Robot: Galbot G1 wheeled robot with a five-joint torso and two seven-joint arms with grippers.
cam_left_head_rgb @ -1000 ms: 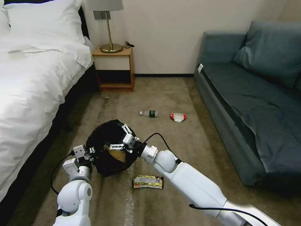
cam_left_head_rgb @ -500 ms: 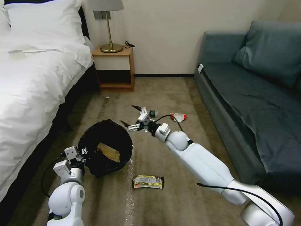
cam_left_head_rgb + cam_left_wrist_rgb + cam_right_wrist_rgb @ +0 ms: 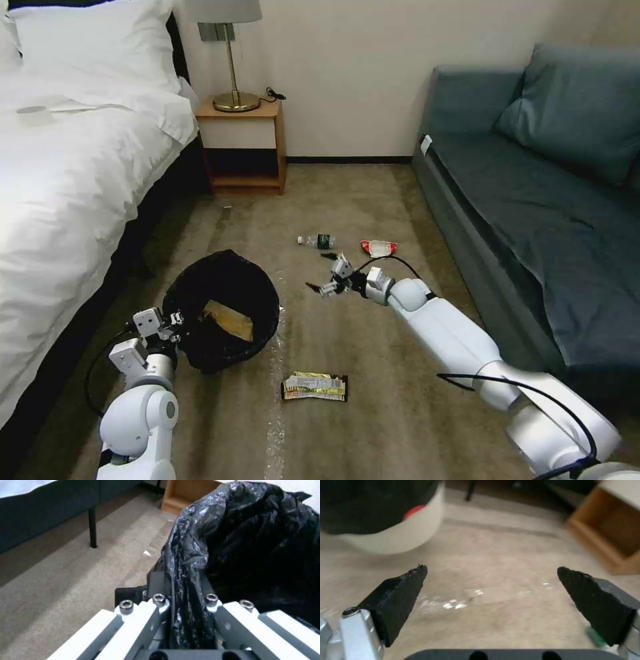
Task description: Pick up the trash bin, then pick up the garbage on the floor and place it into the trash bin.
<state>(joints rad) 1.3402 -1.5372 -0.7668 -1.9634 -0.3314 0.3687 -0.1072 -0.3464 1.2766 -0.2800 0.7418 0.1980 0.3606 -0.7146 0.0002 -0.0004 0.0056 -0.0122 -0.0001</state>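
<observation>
The trash bin (image 3: pixel 215 259), white with a black liner, is held tilted just above the carpet by my left gripper (image 3: pixel 179 320), which is shut on its near rim. The left wrist view shows that gripper (image 3: pixel 181 597) pinching the crinkly liner (image 3: pixel 260 542). Crumpled tan paper (image 3: pixel 230 320) lies inside the bin. My right gripper (image 3: pixel 319 271) hangs open and empty to the right of the bin, just short of the clear bottle (image 3: pixel 319 241). A red-and-white wrapper (image 3: pixel 379 248) lies right of the bottle. A yellow-green wrapper (image 3: pixel 315 387) lies on the carpet nearer me. In the right wrist view the gripper (image 3: pixel 490 568) is spread wide over bare carpet, with the bin's white wall (image 3: pixel 403 535) beyond.
A white bed (image 3: pixel 60 187) runs along the left and a grey-blue sofa (image 3: pixel 533 220) along the right. A wooden nightstand (image 3: pixel 243 143) with a lamp stands at the back wall. Carpet lies open between them.
My right gripper has left the bin, swinging out to the right and then lowering beside the bottle. The tan paper stays in the bin. The bin and left arm shifted slightly left.
</observation>
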